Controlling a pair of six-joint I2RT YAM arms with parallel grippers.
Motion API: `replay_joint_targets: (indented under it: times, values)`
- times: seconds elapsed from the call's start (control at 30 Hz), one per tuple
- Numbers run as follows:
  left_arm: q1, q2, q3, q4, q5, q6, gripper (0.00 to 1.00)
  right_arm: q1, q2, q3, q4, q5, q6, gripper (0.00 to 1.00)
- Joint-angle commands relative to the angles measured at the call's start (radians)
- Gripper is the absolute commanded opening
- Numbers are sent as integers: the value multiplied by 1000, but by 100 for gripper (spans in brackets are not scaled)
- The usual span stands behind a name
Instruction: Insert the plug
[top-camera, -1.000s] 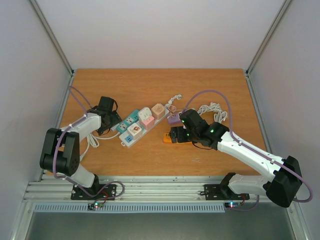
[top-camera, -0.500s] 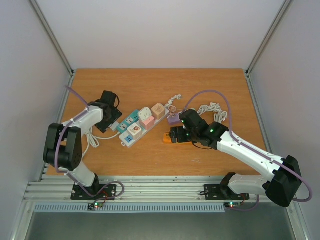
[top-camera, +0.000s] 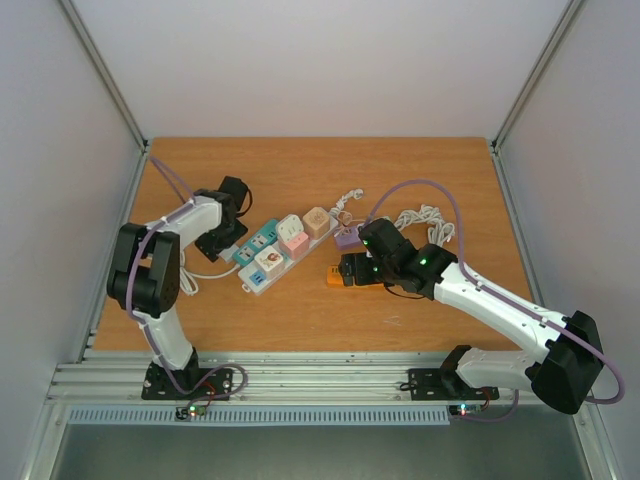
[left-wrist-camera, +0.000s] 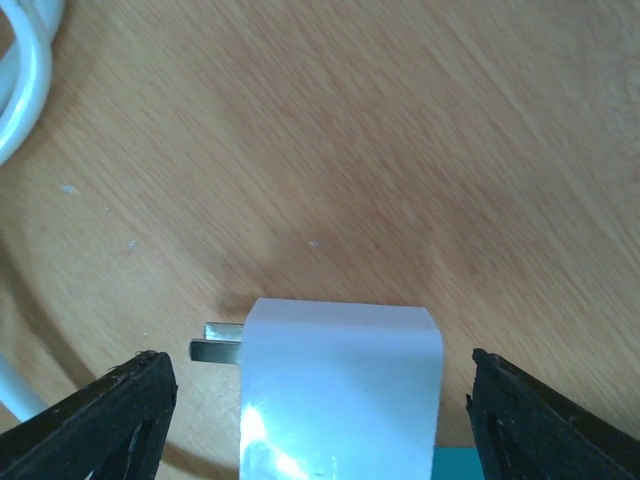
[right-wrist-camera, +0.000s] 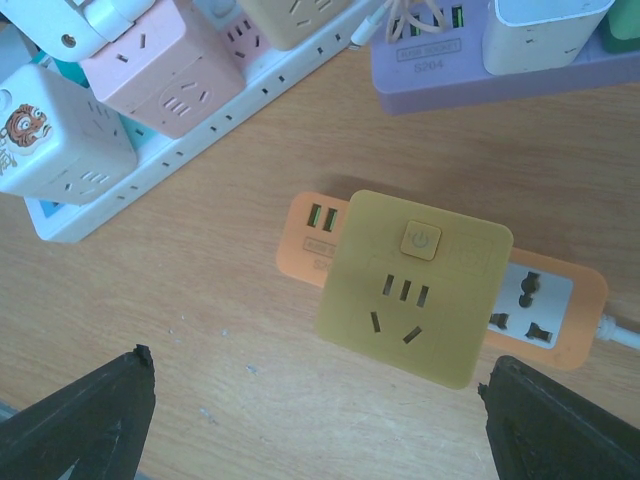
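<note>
**Left gripper** (left-wrist-camera: 315, 365): jaws wide apart. Bare wood shows on each side between the black fingers (left-wrist-camera: 105, 420) and the plug, so nothing is clamped. Seen from above, it hangs low at the left end of the long white power strip (top-camera: 285, 245).

**Right gripper** (right-wrist-camera: 318, 360): jaws wide apart, holding and touching nothing. It hovers over the orange power strip (right-wrist-camera: 565, 310).

**Plug, one**: glossy white rectangular plug body (left-wrist-camera: 340, 385) with two flat metal prongs (left-wrist-camera: 215, 342) pointing left in the wrist view. It sits between the left fingers, just over the wooden table (top-camera: 300, 170), with a sliver of teal at its lower right corner. It is in no socket. From above the gripper partly hides it.

**Power strips, four**: the white one lies diagonally with a teal one beside it, the short purple one (right-wrist-camera: 470, 70) just beyond the orange, and the orange one nearest the right arm.

**Cube adaptors, five in the right wrist view**:
- a pink one (right-wrist-camera: 165, 75) on the white strip
- a white one with a cartoon tiger (right-wrist-camera: 60, 140) on the white strip
- a tan one (right-wrist-camera: 300, 15) on the white strip
- a white one partly cut off at the top left corner
- a mustard-yellow one with a power button (right-wrist-camera: 415, 285) on the orange strip

**White charger block, one** (right-wrist-camera: 550, 20): on the purple strip.

**White cable** (left-wrist-camera: 25, 70): loops at the left of the plug.
</note>
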Motion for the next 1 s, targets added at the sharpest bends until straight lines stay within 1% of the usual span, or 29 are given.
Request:
replay_joint_targets:
  times: [0.0, 0.3, 0.63, 0.97]
  values:
    - [-6, 20, 24, -41, -46, -4, 80, -1, -3, -5, 12, 18, 8, 90]
    - [-7, 53, 32, -26, -15, 20, 81, -1, -3, -4, 10, 20, 13, 90]
    - [-6, 44, 23, -26, -31, 19, 70, -1, -11, -7, 7, 23, 15, 89]
    - [-8, -12, -18, 9, -16, 40, 69, -2, -21, -12, 13, 24, 19, 89]
